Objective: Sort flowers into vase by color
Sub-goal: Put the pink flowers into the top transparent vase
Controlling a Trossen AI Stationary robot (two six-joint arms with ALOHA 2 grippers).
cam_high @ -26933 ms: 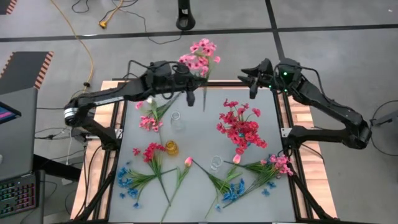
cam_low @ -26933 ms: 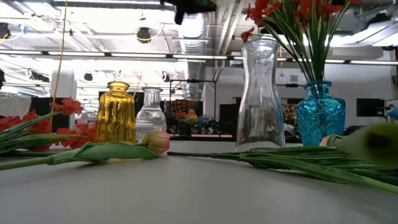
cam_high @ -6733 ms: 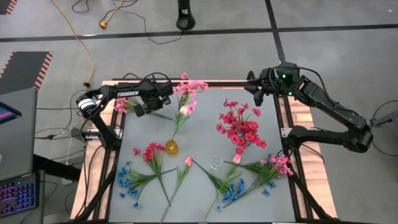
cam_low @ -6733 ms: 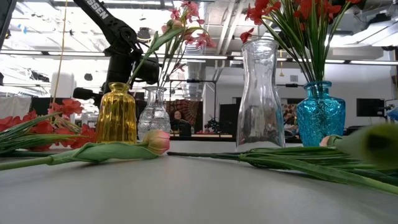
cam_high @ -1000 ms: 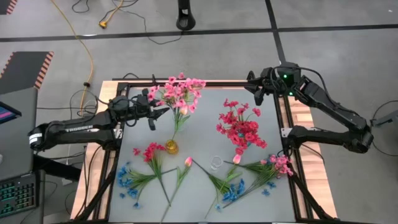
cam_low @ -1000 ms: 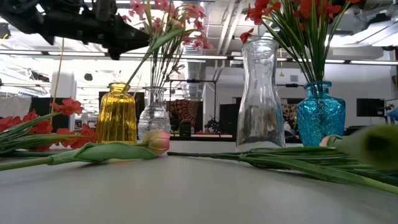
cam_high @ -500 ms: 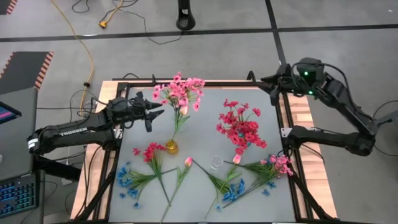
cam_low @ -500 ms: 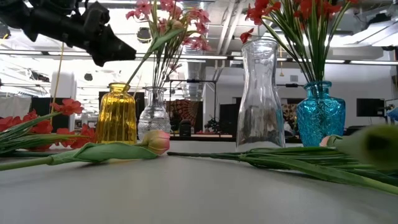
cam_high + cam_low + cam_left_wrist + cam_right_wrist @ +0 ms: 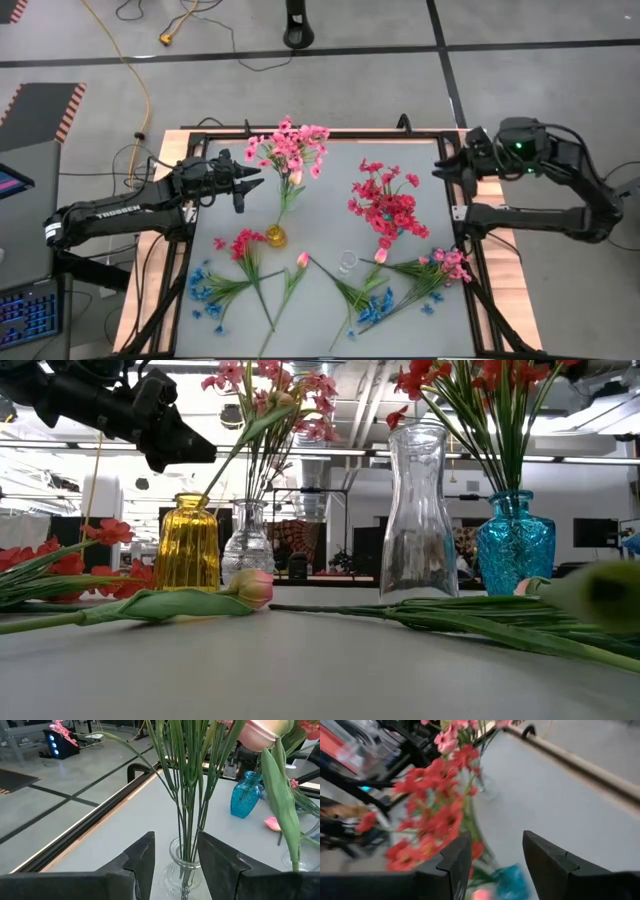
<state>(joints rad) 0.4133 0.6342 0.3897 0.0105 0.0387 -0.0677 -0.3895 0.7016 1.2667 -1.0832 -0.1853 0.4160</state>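
Light pink flowers stand in a small clear vase, stems down in its mouth. Red flowers stand in the blue vase. A yellow vase holds one tulip stem, and a tall clear vase stands beside it. Loose red, blue and pink flowers and a tulip lie flat on the table's near half. My left gripper hangs open and empty just left of the pink bunch. My right gripper hangs open and empty over the table's right edge.
The black table frame and wooden side boards border the grey top. A mixed blue and green sprig pile lies near the front. Bare grey tabletop lies between the two filled vases.
My right gripper has swung from the table's far right corner toward the right edge and somewhat toward the near side. My left gripper has drawn back a little from the pink bunch toward the left edge. The pink flowers stay in their vase.
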